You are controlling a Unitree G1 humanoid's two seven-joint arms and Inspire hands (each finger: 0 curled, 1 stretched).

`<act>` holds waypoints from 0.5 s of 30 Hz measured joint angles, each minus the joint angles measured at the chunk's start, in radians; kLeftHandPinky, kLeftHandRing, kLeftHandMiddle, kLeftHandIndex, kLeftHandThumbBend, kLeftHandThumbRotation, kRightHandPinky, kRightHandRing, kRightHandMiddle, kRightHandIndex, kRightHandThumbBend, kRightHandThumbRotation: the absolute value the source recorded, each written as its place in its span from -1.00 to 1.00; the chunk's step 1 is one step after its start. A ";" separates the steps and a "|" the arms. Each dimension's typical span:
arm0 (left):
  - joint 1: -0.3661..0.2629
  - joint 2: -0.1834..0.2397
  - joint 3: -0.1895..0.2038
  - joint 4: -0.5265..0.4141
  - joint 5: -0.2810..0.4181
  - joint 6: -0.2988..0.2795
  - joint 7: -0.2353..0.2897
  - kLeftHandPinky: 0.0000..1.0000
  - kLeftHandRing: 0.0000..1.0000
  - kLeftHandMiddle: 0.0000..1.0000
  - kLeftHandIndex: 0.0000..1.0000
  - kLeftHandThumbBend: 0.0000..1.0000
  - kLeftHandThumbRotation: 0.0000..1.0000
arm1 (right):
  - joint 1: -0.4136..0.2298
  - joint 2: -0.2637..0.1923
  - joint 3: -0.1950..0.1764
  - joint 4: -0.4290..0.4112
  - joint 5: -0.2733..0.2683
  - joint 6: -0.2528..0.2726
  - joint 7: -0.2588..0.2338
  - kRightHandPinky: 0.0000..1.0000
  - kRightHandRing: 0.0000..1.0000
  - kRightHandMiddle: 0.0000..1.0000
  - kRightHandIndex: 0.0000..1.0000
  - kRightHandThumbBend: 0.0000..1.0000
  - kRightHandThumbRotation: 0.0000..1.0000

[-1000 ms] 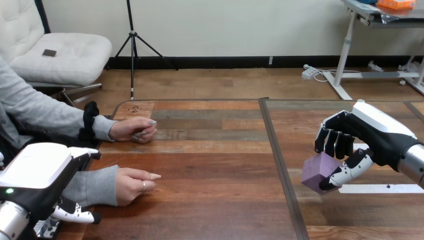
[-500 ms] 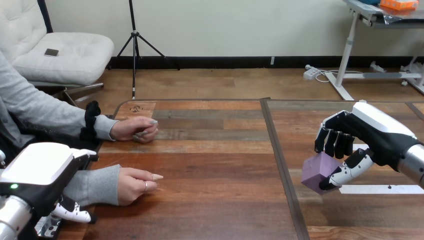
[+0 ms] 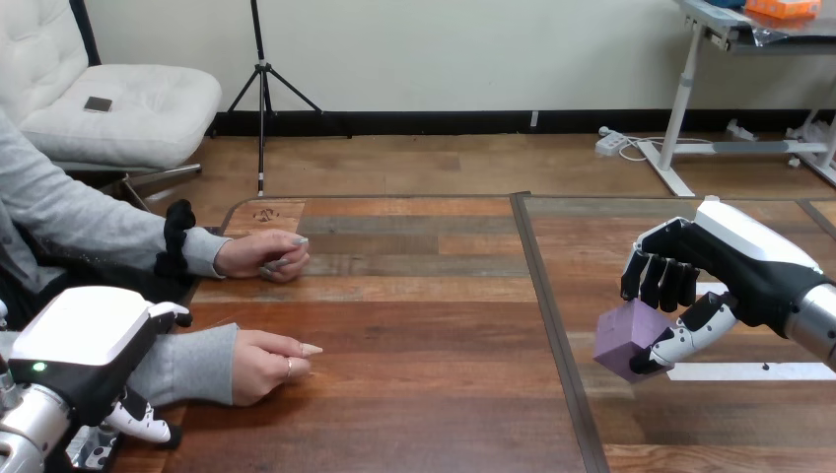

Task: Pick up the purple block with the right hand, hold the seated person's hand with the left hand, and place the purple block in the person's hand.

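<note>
My right hand (image 3: 734,261) is at the right side of the table, shut on the purple block (image 3: 626,335), with fingers over its top and the thumb under its near side. The block hangs tilted just above the wood. My left hand (image 3: 84,340) is at the bottom left, back up, above the grey sleeve of the person's near arm. The person's near hand (image 3: 266,365) lies on the table beside it, fingers loosely curled and pointing right. I cannot tell whether my left hand touches the sleeve.
The person's far hand (image 3: 261,254) rests closed on the table further back at the left. A dark seam (image 3: 552,325) runs front to back across the wooden table (image 3: 424,296). A white strip (image 3: 749,371) lies under my right hand.
My left hand has sunk slightly toward the bottom edge beside the person's near arm. My right hand and the purple block have stayed put.
</note>
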 measured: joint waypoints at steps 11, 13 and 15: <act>-0.077 -0.001 -0.043 0.153 -0.017 -0.036 0.111 0.19 0.33 0.38 0.39 1.00 -0.81 | 0.000 0.000 -0.003 0.000 0.001 0.000 0.000 -0.28 -0.23 -0.17 -0.18 0.83 -1.00; -0.091 -0.001 -0.054 0.179 -0.017 -0.041 0.134 0.16 0.30 0.36 0.38 1.00 -0.83 | 0.000 0.000 -0.003 0.000 0.001 0.000 0.000 -0.28 -0.23 -0.17 -0.18 0.83 -1.00; -0.105 -0.002 -0.064 0.201 -0.017 -0.044 0.151 0.14 0.28 0.35 0.37 1.00 -0.85 | 0.000 0.000 -0.004 0.000 0.001 0.000 0.000 -0.28 -0.23 -0.17 -0.18 0.83 -1.00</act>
